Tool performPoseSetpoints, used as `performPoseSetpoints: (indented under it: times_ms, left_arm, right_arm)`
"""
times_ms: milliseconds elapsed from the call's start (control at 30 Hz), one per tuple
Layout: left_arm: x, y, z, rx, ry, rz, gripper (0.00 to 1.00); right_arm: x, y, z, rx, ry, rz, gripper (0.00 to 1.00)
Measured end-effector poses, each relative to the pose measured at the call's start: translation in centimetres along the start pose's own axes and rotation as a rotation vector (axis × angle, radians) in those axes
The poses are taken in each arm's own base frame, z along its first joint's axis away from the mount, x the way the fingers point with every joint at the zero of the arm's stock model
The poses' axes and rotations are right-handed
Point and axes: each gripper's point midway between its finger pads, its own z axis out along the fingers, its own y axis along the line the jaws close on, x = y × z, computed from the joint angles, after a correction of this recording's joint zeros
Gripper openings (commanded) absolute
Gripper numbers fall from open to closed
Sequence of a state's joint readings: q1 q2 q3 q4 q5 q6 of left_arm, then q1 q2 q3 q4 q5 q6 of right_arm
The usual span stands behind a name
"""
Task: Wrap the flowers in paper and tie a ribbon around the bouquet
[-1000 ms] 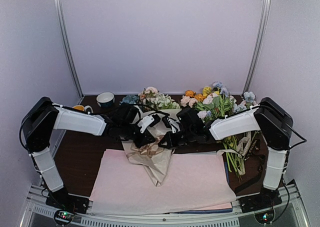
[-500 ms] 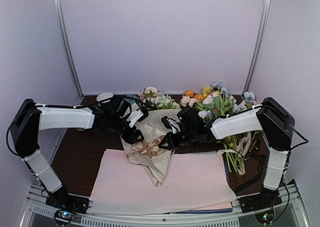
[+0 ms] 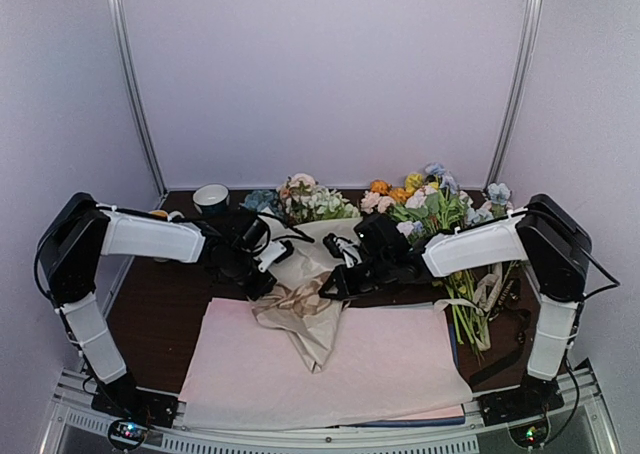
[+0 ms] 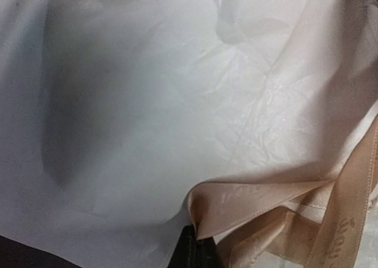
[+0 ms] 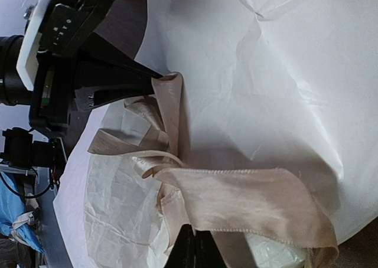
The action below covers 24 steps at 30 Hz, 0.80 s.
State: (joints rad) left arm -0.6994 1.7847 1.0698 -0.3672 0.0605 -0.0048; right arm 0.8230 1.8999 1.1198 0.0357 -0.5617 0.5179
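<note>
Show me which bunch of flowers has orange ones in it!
The loose bunch at the back right: it has orange and yellow blooms. The bouquet beside it shows only white, pink and blue heads.

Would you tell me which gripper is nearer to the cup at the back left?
Left. The left gripper sits a little right of the cup and nearer the front, pinching the ribbon; the right gripper pinches it farther right.
</note>
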Motion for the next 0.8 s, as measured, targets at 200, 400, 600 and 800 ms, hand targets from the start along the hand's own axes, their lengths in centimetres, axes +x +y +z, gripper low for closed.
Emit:
performPoseSetpoints:
  times_ms: [200,400,600,800]
  left_arm:
    - [0.3,1.2,-0.5,-0.059,-0.006,-0.030,0.00]
    - [0.1,4.3,-1.8,-0.158,-0.071,-0.130,0.00]
    - [0.9,7.6,-4.2,-0.231,-0.148,-0.247,0.00]
    - [1.4,9.5,-6.2,-0.280,-0.213,-0.323,0.00]
  right_arm:
    - [-0.1,0.4,-1.0,0.006,0.008,-0.021,0.00]
    - [-0.4,1.2,-2.9,0.009,0.004,-0.059,0.00]
    - [0.8,0.3,-4.3,0.036,0.031,-0.062,0.00]
    - [3.1,-2.1,-5.2,0.095,0.088,-0.025,0.00]
